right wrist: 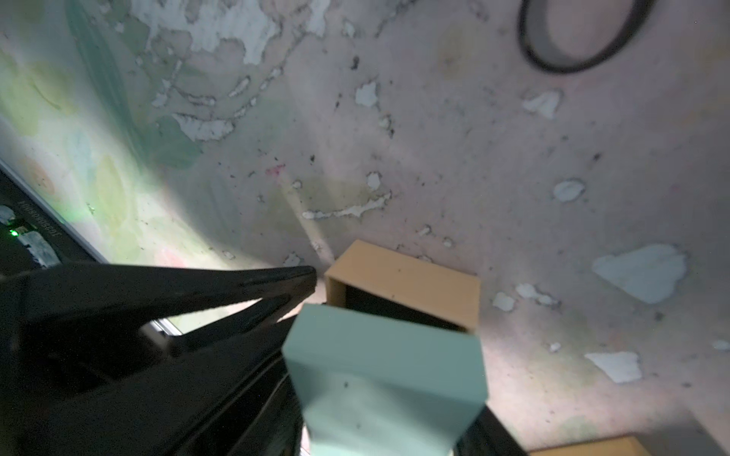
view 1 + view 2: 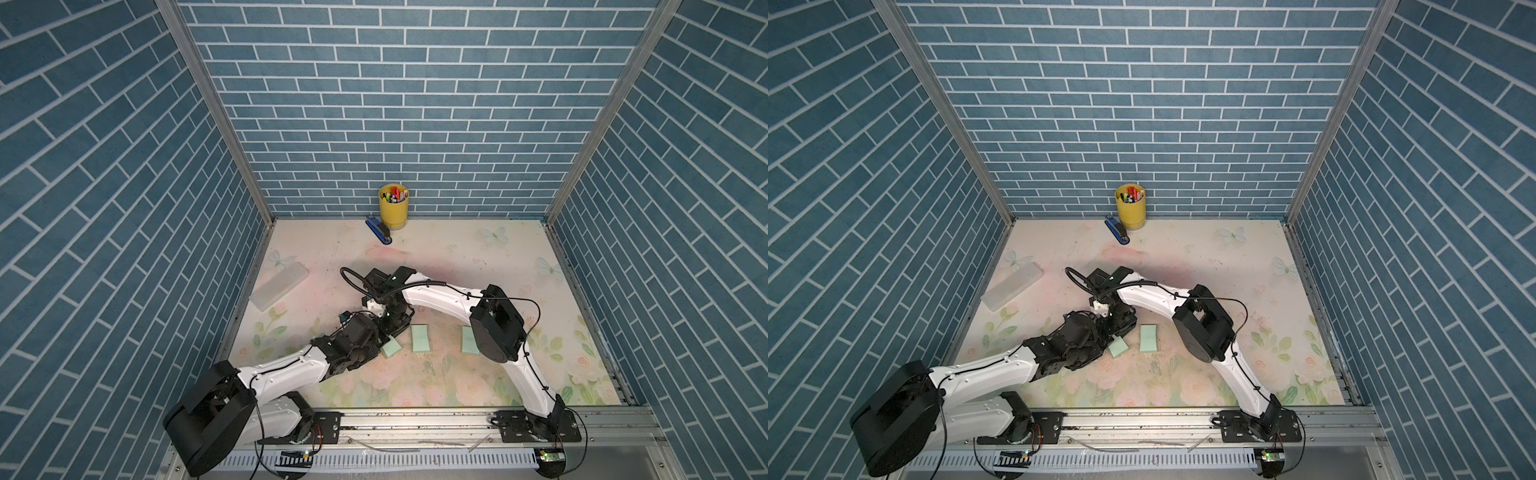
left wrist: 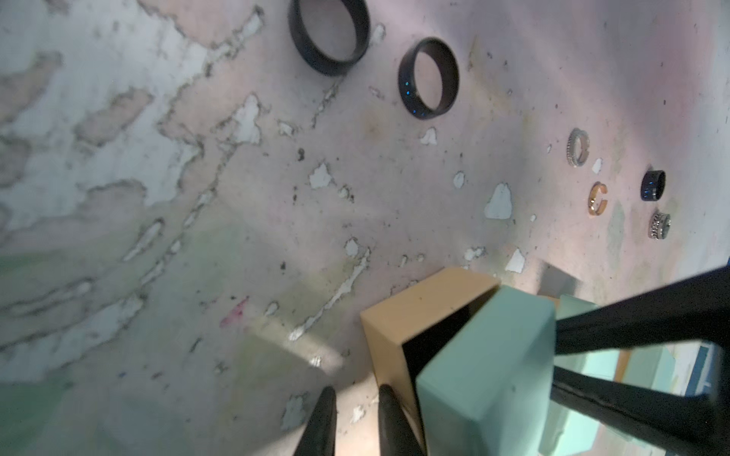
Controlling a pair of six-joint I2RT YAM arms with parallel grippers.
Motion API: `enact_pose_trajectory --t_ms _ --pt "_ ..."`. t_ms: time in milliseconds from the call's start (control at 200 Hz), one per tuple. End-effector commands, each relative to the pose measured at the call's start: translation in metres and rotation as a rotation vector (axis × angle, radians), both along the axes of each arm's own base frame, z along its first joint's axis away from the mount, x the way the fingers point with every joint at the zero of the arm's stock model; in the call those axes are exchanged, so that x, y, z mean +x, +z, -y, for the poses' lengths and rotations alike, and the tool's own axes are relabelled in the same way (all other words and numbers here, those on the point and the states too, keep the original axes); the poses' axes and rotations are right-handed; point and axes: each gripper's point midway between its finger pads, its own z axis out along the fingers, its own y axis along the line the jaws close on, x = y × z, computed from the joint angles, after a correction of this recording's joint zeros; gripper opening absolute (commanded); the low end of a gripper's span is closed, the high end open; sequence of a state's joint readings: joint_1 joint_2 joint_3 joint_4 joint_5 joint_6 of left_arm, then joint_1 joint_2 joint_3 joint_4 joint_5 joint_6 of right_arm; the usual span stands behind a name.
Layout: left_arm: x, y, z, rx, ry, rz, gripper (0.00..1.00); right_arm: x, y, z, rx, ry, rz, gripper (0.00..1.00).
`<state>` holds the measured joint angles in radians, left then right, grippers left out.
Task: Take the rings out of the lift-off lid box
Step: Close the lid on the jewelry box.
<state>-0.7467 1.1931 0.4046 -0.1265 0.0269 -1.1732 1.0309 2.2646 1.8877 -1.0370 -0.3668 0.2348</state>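
Several rings lie loose on the worn tabletop in the left wrist view: two black rings (image 3: 330,35) (image 3: 428,79) close by, and farther off a silver ring (image 3: 578,148), a gold open ring (image 3: 597,199), a small black ring (image 3: 652,185) and a dark silver one (image 3: 659,225). One black ring (image 1: 580,35) shows in the right wrist view. My right gripper (image 1: 387,414) is shut on the mint-green lid (image 1: 383,355), tilted over the tan box base (image 1: 403,272) with its dark inside. My left gripper (image 3: 355,395) is slightly open and empty, one fingertip (image 3: 385,395) against the tan base.
Two more mint-green boxes (image 2: 420,338) (image 2: 469,340) lie to the right of the grippers. A translucent box (image 2: 279,285) sits at the left wall. A yellow cup of pens (image 2: 393,206) and a blue stapler (image 2: 379,235) stand at the back wall.
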Motion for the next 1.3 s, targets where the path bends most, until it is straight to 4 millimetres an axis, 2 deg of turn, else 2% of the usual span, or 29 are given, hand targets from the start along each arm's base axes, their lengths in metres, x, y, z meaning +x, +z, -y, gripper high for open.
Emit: enact_pose_trajectory --t_ms 0,155,200,215,245,520,705,950,1100,1290 --pt "-0.003 0.0 -0.007 0.02 -0.002 0.0 0.22 -0.005 0.005 0.0 0.019 0.023 -0.008 0.63" --pt "-0.008 0.001 -0.015 0.043 -0.003 -0.01 0.22 0.003 0.02 0.005 0.046 0.0 0.004 0.66" --pt "-0.011 0.001 -0.018 0.053 -0.006 -0.016 0.23 0.005 0.018 0.008 0.047 -0.012 -0.007 0.66" --pt "-0.011 0.001 -0.019 0.056 -0.007 -0.017 0.23 0.007 0.03 0.008 0.073 -0.016 0.004 0.66" --pt "-0.013 0.002 -0.021 0.063 -0.01 -0.019 0.23 0.007 0.034 0.009 0.088 -0.023 0.0 0.66" --pt "-0.02 0.016 -0.031 0.093 -0.051 0.006 0.27 0.015 0.056 0.019 0.21 -0.091 -0.059 0.66" --pt "-0.011 0.031 -0.018 0.046 -0.098 0.069 0.33 0.019 0.038 0.03 0.169 -0.105 -0.074 0.61" --pt "0.0 0.043 0.003 -0.04 -0.146 0.138 0.42 0.015 0.021 0.026 0.178 -0.11 -0.115 0.54" --pt "0.005 0.05 0.006 -0.055 -0.157 0.171 0.43 0.015 0.011 0.021 0.187 -0.117 -0.136 0.51" --pt "0.011 0.046 0.004 -0.05 -0.153 0.162 0.43 0.019 0.004 0.013 0.194 -0.123 -0.143 0.46"
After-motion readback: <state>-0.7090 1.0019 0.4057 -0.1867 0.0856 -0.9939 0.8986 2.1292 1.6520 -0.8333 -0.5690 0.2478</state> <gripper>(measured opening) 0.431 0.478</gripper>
